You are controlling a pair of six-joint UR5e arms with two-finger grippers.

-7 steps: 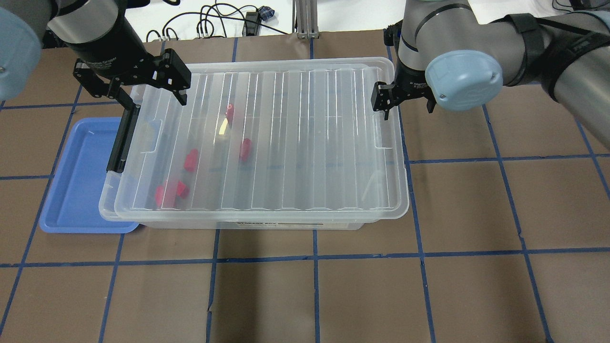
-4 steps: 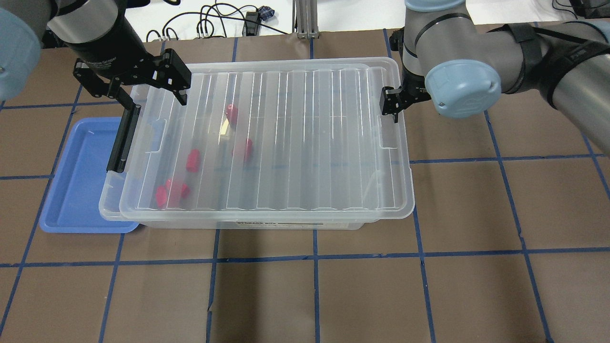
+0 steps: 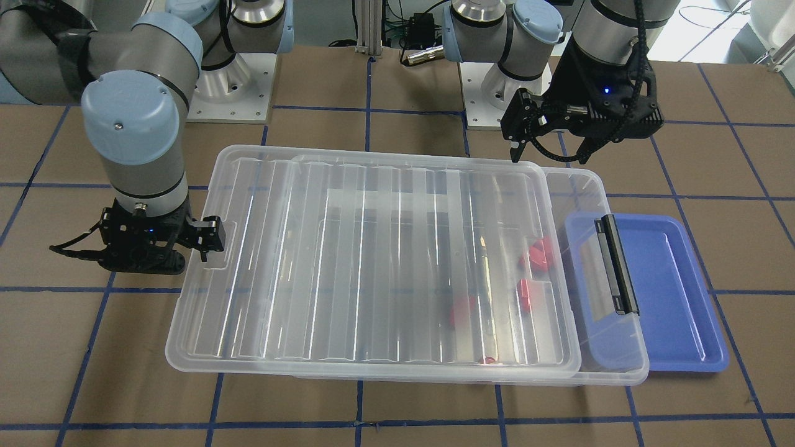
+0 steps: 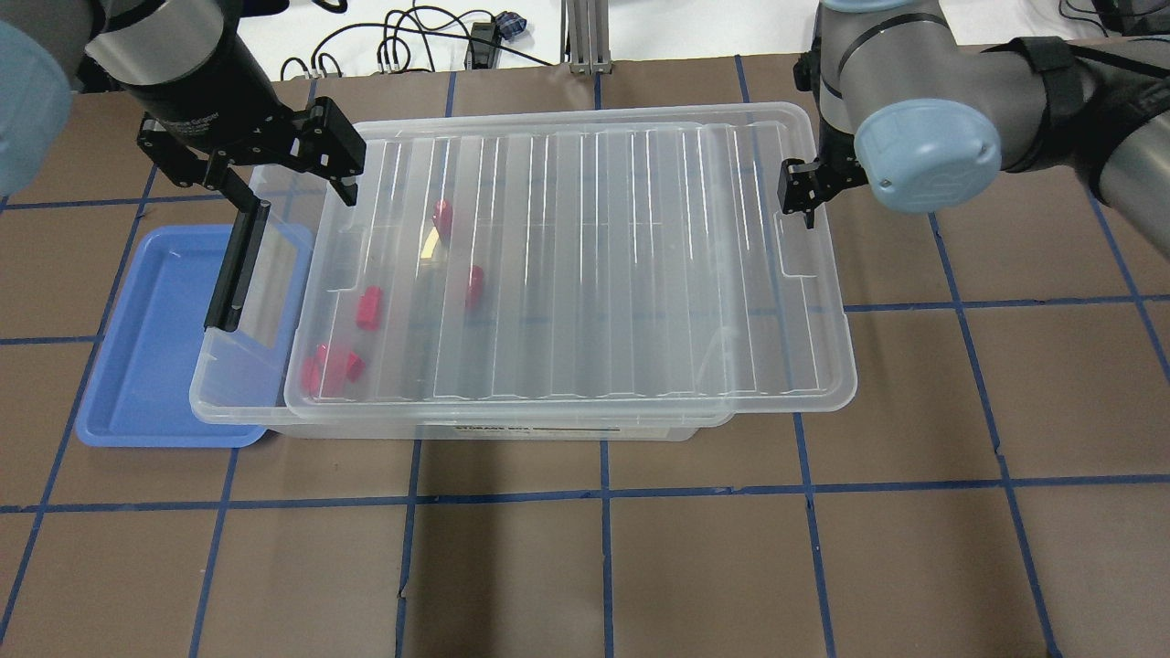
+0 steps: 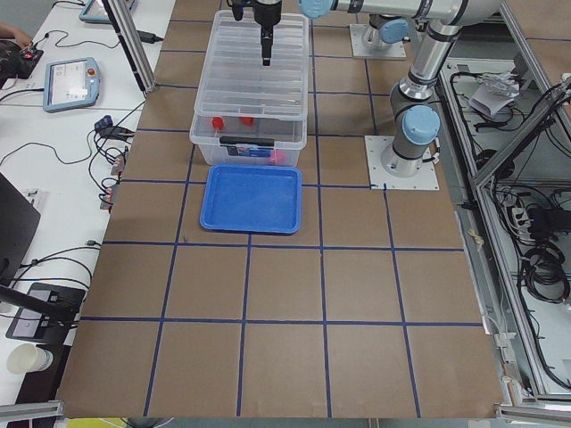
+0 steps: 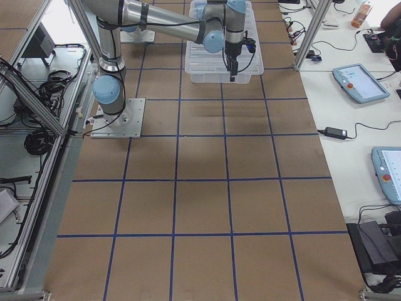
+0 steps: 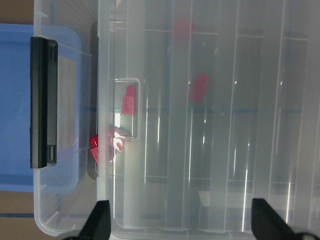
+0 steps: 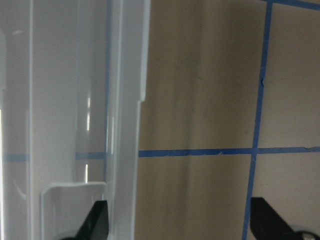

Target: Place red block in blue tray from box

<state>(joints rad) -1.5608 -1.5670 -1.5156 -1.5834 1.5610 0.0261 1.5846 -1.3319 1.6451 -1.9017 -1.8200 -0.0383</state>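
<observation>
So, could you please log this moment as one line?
lid offset, box latch end uncovered | right claw open at lid rim | left claw open above box | red block in box | blue tray visibly empty

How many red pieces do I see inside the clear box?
4, all in the box: far red piece, middle red piece, left red piece, red clump nearest the robot. Others may be hidden.

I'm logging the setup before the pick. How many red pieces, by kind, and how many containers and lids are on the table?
single red blocks: 3
red clump of joined pieces: 1
box: 1
lid: 1
blue tray: 1
Total: 7
</observation>
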